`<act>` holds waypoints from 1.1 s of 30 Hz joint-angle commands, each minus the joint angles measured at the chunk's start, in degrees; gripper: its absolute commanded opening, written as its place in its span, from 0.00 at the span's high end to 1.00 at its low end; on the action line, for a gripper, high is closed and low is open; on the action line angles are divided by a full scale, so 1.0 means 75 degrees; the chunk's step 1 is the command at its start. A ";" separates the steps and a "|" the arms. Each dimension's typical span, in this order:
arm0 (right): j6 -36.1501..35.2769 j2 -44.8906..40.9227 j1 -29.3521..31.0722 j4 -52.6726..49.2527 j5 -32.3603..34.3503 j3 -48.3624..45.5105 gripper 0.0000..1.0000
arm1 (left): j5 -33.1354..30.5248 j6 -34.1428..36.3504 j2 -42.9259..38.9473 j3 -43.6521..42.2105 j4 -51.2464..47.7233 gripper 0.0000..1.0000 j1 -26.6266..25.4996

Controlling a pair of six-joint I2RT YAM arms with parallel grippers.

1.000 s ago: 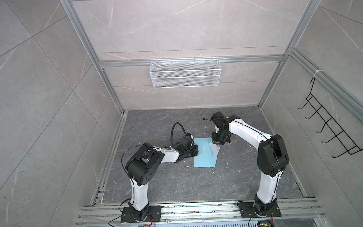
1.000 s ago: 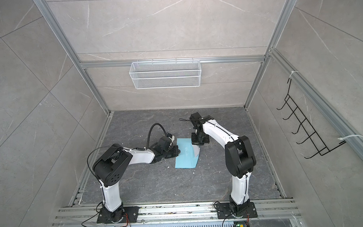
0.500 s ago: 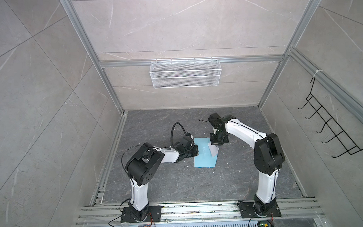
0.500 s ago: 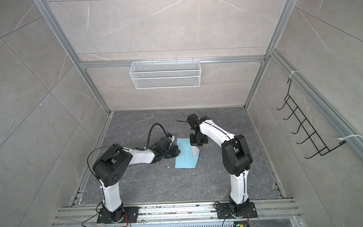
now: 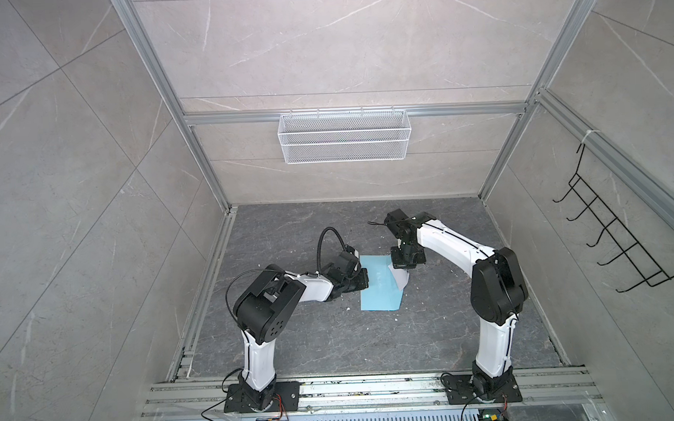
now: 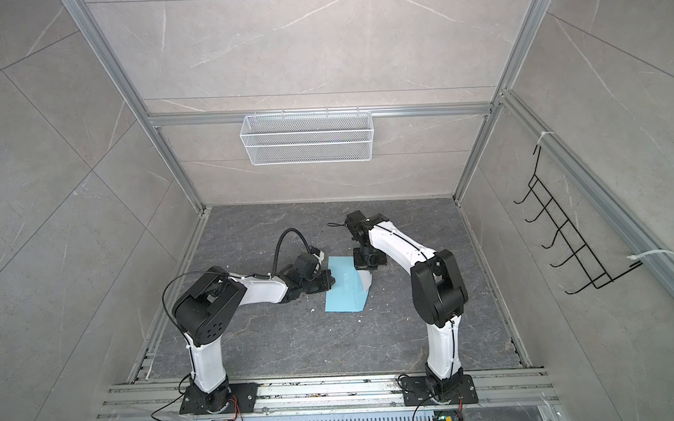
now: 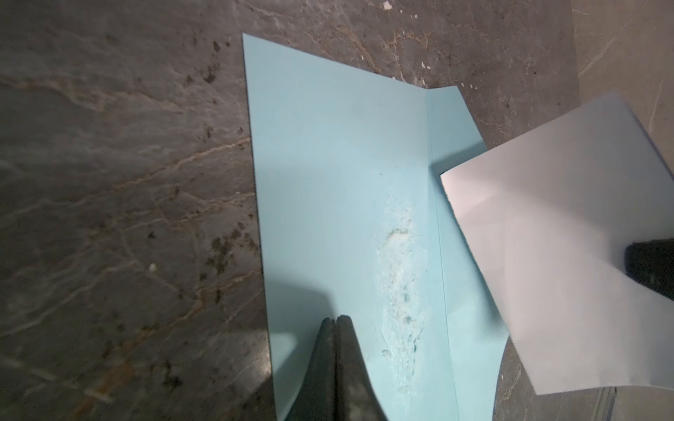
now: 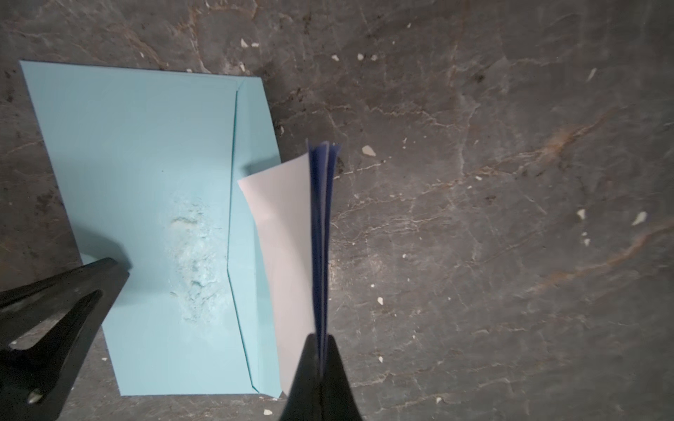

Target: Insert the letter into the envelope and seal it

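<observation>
We note the right claw [image 8: 321,340], clamped on the letter [image 8: 284,237], has edged toward the envelope [image 8: 138,164]; left claw [image 7: 334,322], closed empty, pins it. Insertion not started.

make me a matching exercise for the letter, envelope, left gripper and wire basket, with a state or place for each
1 letter
2 envelope
3 left gripper
4 wire basket

a hangs on the back wall
b shut, holding nothing
c folded, pinched in the right gripper
d lies flat, light blue

Pairs: 1-c, 2-d, 3-b, 4-a
</observation>
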 commanded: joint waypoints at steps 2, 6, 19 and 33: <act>0.0133 0.0120 0.0343 -0.0714 0.0886 0.0509 1.00 | -0.0127 0.0034 0.0343 0.0005 -0.0441 1.00 -0.0063; 0.0189 0.0389 0.0555 -0.0788 0.0915 0.0714 1.00 | -0.0133 0.0038 0.0355 -0.0020 -0.0438 1.00 -0.0074; 0.0386 0.0707 0.0809 -0.0551 0.0768 0.0656 1.00 | -0.0133 0.0013 0.0389 -0.0060 -0.0370 1.00 -0.0064; 0.0484 -0.0075 0.0761 0.1127 0.0426 -0.0604 1.00 | -0.0109 -0.0010 0.0390 -0.0121 -0.0306 1.00 -0.0069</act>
